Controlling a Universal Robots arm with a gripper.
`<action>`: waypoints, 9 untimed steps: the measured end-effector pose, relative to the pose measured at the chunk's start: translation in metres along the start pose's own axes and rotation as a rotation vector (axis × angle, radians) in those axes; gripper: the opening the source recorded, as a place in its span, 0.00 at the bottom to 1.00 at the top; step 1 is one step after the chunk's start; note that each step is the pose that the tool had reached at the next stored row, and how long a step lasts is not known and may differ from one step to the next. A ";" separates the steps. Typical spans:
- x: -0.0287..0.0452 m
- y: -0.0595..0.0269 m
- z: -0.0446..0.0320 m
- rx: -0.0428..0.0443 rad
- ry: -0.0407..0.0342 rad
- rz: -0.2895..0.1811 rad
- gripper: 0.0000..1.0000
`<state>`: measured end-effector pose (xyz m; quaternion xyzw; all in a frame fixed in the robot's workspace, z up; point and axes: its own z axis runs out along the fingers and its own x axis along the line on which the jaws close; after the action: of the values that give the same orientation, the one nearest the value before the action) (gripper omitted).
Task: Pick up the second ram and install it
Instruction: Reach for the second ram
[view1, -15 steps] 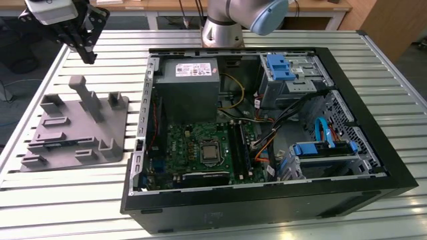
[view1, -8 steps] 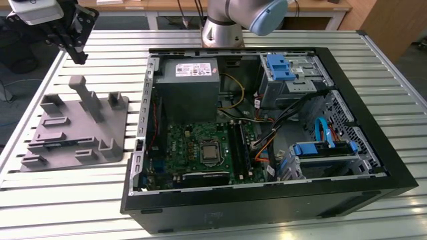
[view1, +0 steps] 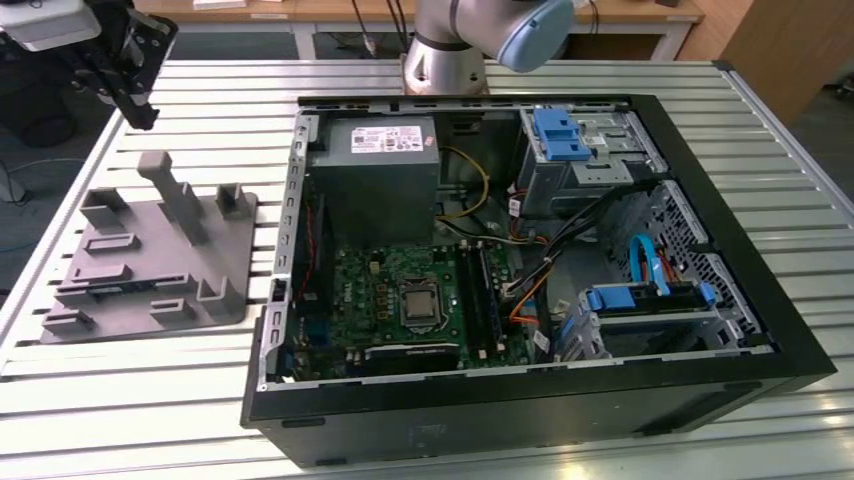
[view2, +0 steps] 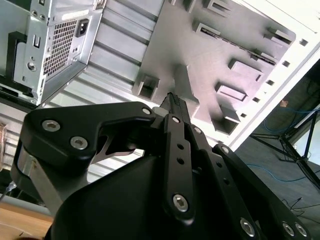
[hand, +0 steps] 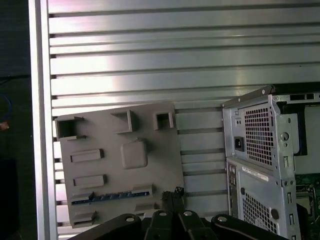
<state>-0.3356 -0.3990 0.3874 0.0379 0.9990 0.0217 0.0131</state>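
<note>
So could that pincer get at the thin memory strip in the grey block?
Probably yes. The pincer hangs in the open near the grey block, and the memory strip sits uncovered in its slot, with nothing between them.

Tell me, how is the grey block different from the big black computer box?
The grey block is pale grey; the computer box is black. The block is much smaller than the box. The block is a flat slab with posts and slots on top, holding a thin dark strip; the box is a deep open case packed with a green motherboard and other parts. Both sit on the slatted metal table.
</note>
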 end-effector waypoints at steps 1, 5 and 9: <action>0.0022 -0.0002 0.0000 0.0000 0.0000 0.000 0.10; 0.0104 -0.0008 0.0005 0.0001 0.0001 0.000 0.10; 0.0169 -0.0014 0.0022 0.0000 0.0001 0.000 0.10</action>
<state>-0.3524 -0.3989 0.3847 0.0379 0.9990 0.0216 0.0131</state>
